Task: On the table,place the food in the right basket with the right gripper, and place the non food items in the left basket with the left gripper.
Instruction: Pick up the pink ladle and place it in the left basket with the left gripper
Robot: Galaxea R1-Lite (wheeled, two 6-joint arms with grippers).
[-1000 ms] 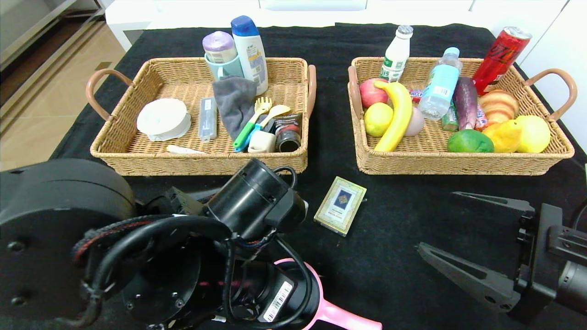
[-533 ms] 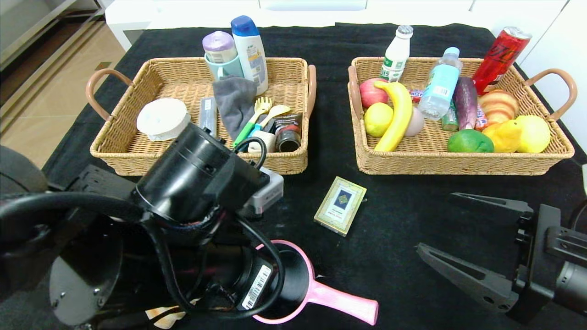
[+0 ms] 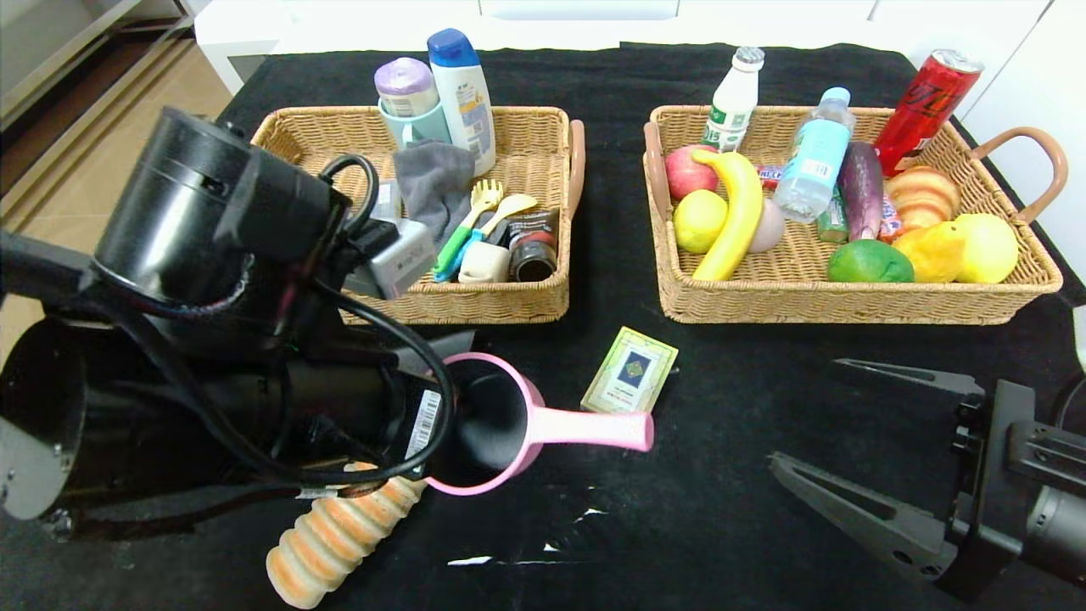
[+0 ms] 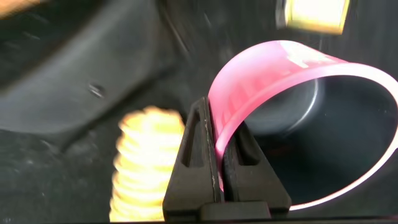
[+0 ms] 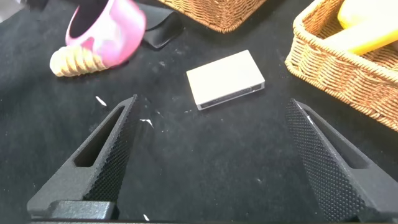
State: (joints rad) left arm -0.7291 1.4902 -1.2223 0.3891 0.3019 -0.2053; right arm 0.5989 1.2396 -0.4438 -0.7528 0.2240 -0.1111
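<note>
My left gripper (image 4: 221, 134) is shut on the rim of the pink saucepan (image 3: 484, 424), one finger inside and one outside, and holds it off the table in front of the left basket (image 3: 475, 305). Its handle points right. The striped bread roll (image 3: 339, 535) lies on the cloth under my left arm. The green-and-cream card box (image 3: 629, 382) lies in front of the gap between the baskets. My right gripper (image 3: 806, 412) is open and empty at the near right. The banana (image 3: 736, 212) and water bottle (image 3: 813, 161) lie in the right basket (image 3: 848, 301). The glasses case is hidden behind my left arm.
The left basket holds a grey cloth, cups, bottles and utensils. The right basket holds fruit, an aubergine, a croissant and a red can (image 3: 926, 98). The black table (image 3: 721, 509) has bare cloth between the card box and my right gripper.
My left arm has risen and swung away to the left, carrying the saucepan up toward the left basket. The bread roll has come into view. The right arm has not moved.
</note>
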